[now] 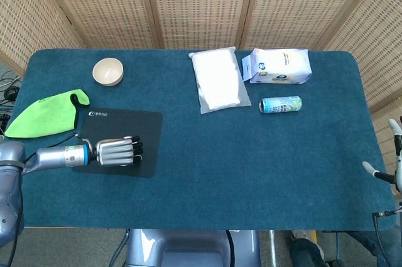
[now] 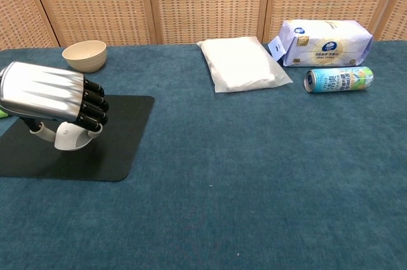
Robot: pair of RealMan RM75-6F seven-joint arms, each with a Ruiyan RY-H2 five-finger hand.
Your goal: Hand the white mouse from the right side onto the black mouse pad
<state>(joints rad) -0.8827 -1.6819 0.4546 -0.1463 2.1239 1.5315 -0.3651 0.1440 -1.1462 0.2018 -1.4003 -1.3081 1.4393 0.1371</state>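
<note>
My left hand [image 2: 52, 95] is over the black mouse pad [image 2: 121, 149], fingers curled down around the white mouse [image 2: 70, 138]. In the chest view the mouse shows under the palm, its underside at or just above the pad's surface. From the head view the left hand [image 1: 117, 151] sits on the near part of the mouse pad [image 1: 148, 130] and hides the mouse. Only pale fingertips of my right hand [image 1: 384, 154] show at the table's right edge, spread apart and holding nothing.
A beige bowl [image 1: 108, 71] and a green cloth [image 1: 44, 115] lie behind and left of the pad. A white flat packet [image 1: 218, 81], a tissue pack [image 1: 279, 66] and a lying can [image 1: 281, 104] sit at the back right.
</note>
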